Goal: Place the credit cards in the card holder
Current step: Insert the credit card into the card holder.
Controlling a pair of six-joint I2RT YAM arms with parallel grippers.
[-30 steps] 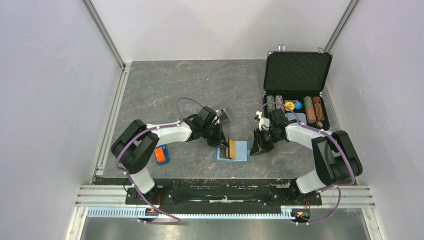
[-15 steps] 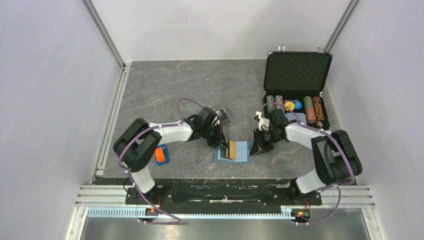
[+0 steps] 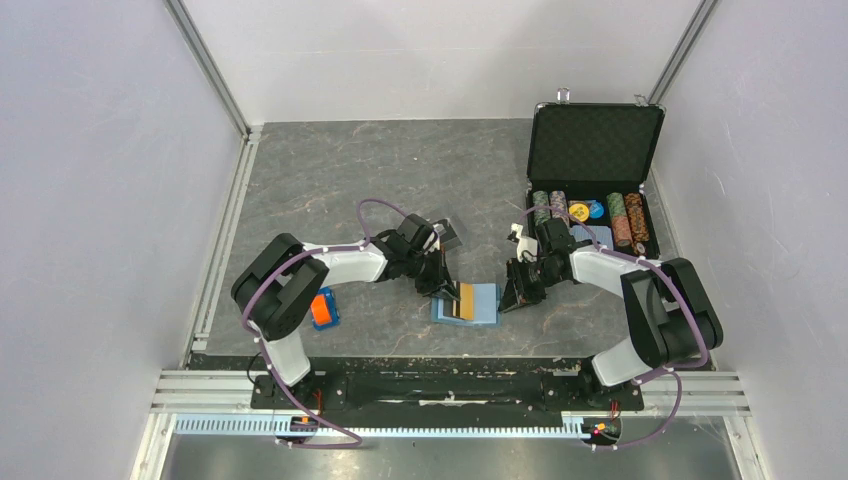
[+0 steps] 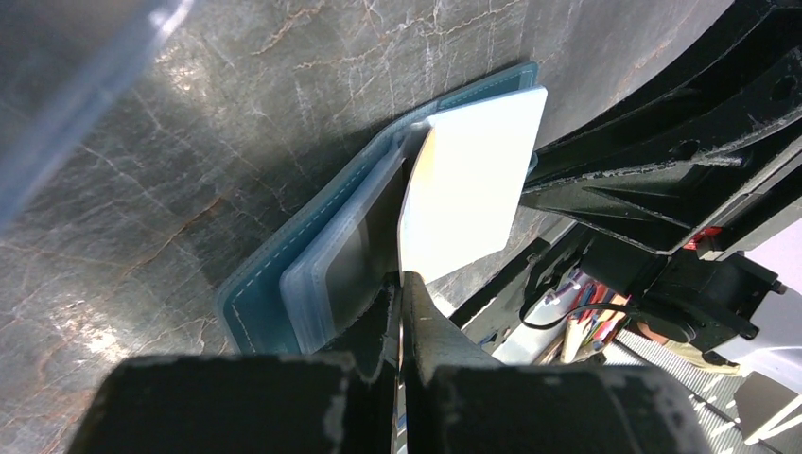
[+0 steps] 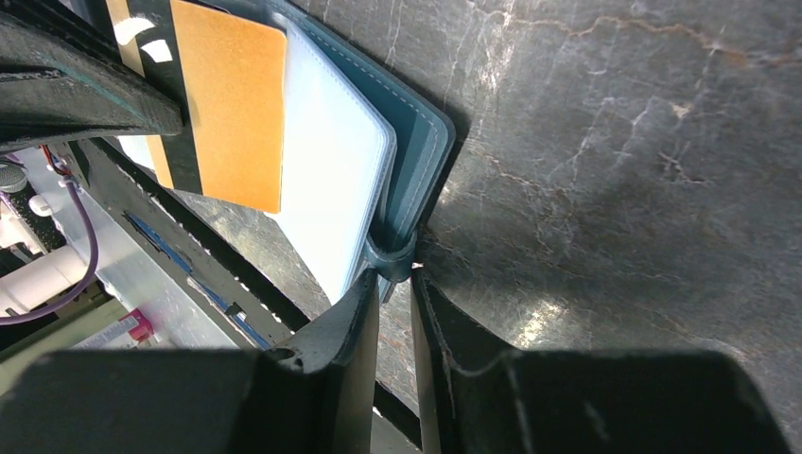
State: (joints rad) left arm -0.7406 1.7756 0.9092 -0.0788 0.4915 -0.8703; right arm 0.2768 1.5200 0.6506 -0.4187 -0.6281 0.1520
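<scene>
My L pincer clenched on end of orange card. Card tilted over open holder, far end down by inner pockets. My R pincer nipped on holder's snap tab at its right edge. Holder lies flat on table, betw. my two wrists, near front edge. Chip case well apart, back right.

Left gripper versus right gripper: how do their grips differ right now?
The left gripper is shut on an orange card; the right gripper pinches the card holder by its snap tab. The left gripper holds its card tilted above the open holder, while the right gripper sits low at the holder's right edge, near the table. Both are closed on something thin.
</scene>
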